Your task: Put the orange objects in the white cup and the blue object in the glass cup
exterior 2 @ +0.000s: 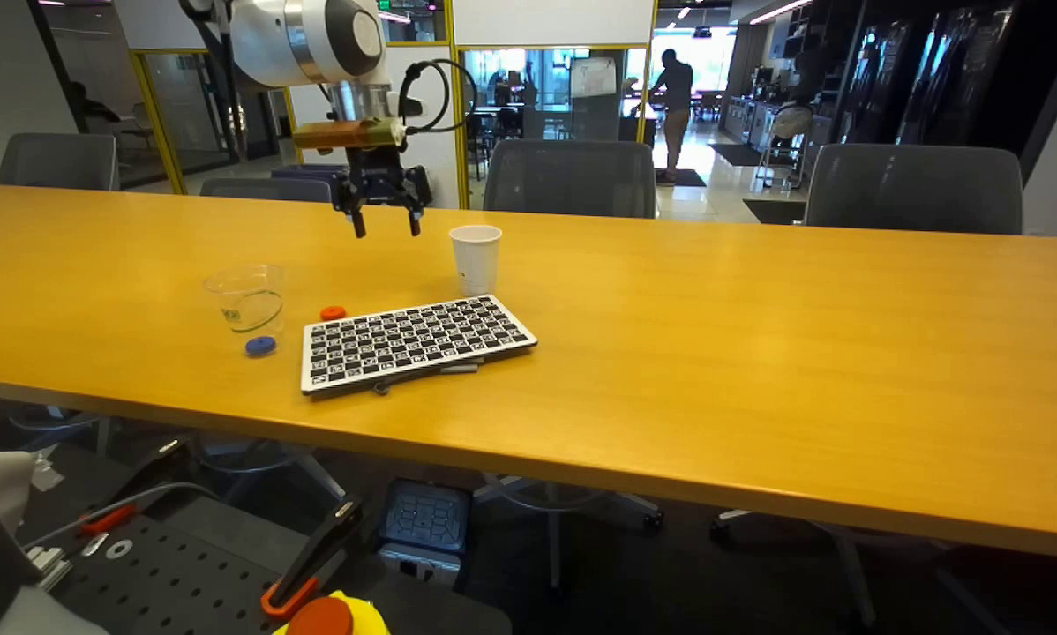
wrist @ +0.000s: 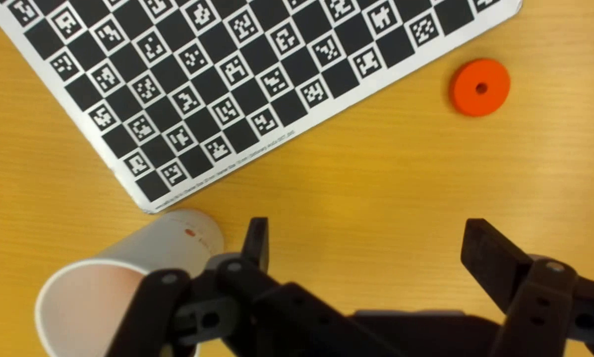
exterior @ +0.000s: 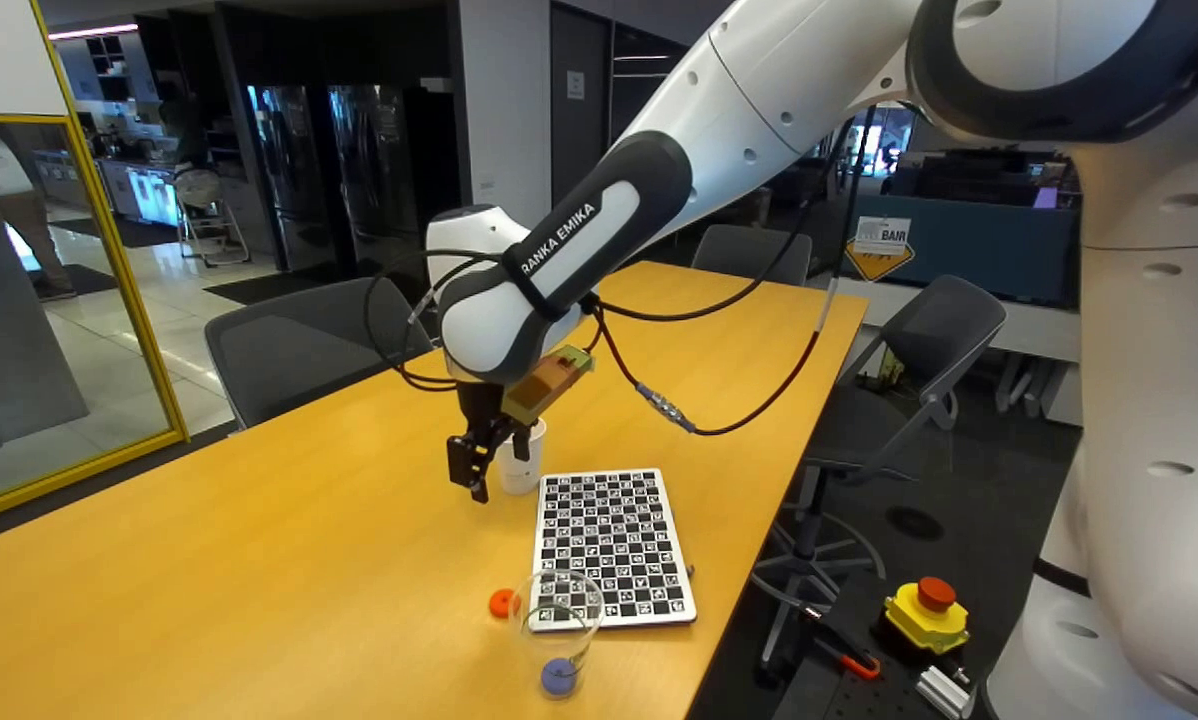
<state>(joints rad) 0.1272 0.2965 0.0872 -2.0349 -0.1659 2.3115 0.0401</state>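
Observation:
My gripper (exterior: 500,472) is open and empty above the table; its spread fingers (wrist: 366,233) show bare wood between them in the wrist view. The white cup (exterior 2: 476,260) stands upright beside the gripper, at the left finger in the wrist view (wrist: 178,243). A pinkish tint shows inside its mouth; its bottom is hidden. One round orange piece (wrist: 480,88) with a centre hole lies on the table, also in both exterior views (exterior: 501,603) (exterior 2: 333,313). The glass cup (exterior 2: 248,300) stands near it. The blue object (exterior 2: 260,346) is at the glass cup's base; I cannot tell whether inside or beside it.
A black-and-white checkered board (exterior 2: 414,339) lies between the cups, with the orange piece just off its edge. A dark rod (exterior 2: 458,368) sticks out from under it. The table's edge (exterior 2: 581,467) runs along the robot's side. Chairs (exterior 2: 568,176) stand beyond the table.

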